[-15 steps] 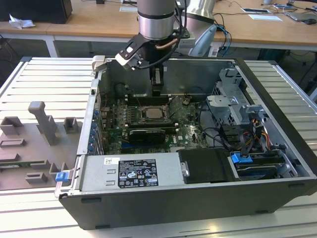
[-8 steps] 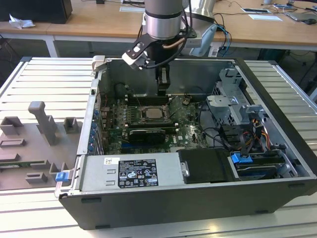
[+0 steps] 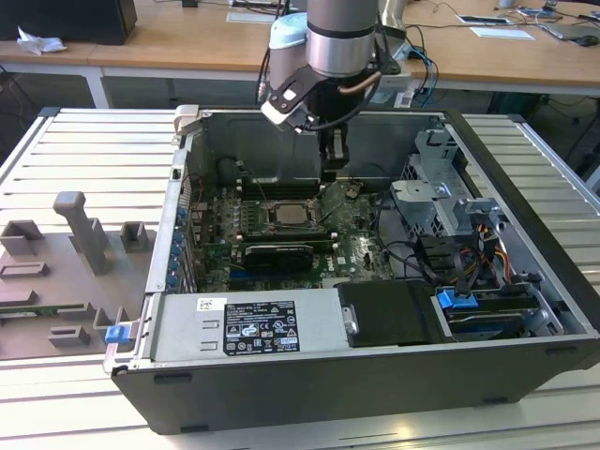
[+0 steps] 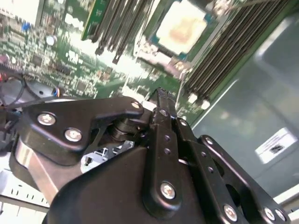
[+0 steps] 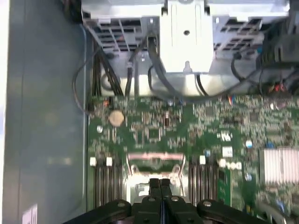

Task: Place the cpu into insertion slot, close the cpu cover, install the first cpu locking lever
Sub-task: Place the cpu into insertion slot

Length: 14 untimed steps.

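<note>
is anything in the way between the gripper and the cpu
Nothing visible does. The gripper, fingers shut, hangs over the board near the cpu with open air between them; the memory slots lie low at its sides.

Open computer case [image 3: 309, 403] on a slatted metal table [image 3: 84, 150].
Inside I see a green motherboard [image 3: 361, 246], a labelled power supply [image 3: 244, 323] and a grey drive cage [image 3: 441, 202] on the exterior view's right; grey plastic fixtures [image 3: 80, 239] sit outside on that view's left.

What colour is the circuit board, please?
The board is green, clearest in the first wrist view.
</note>
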Motion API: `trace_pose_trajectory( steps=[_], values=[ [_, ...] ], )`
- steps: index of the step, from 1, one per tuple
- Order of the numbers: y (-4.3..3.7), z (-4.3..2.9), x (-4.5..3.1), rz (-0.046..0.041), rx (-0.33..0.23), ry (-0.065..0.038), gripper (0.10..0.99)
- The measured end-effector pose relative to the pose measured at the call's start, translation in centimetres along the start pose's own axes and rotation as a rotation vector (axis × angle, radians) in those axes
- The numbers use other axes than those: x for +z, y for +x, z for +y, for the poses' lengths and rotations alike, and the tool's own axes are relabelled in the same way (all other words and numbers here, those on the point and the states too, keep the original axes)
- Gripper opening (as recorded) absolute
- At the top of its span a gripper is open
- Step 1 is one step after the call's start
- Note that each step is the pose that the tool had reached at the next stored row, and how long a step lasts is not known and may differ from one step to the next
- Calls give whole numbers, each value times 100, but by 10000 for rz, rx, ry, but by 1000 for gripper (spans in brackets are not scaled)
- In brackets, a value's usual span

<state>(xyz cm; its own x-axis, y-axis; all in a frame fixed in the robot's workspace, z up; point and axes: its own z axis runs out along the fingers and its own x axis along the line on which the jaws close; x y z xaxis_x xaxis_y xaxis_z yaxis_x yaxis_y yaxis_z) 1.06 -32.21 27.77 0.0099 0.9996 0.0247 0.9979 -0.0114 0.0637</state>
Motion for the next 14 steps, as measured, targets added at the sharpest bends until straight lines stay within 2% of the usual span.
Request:
trace_pose_trajectory(
  steps=[2, 4, 6, 10, 11, 14],
  values=[
    [-1, 50, 56, 2, -29, 10, 106],
    [0, 194, 90, 3, -49, 23, 106],
    [1, 258, 103, 3, -57, 23, 106],
    [6, 341, 131, 2, -64, 26, 106],
    [9, 390, 148, 4, -66, 41, 106],
    [13, 420, 195, 3, -68, 66, 106]
  ],
)
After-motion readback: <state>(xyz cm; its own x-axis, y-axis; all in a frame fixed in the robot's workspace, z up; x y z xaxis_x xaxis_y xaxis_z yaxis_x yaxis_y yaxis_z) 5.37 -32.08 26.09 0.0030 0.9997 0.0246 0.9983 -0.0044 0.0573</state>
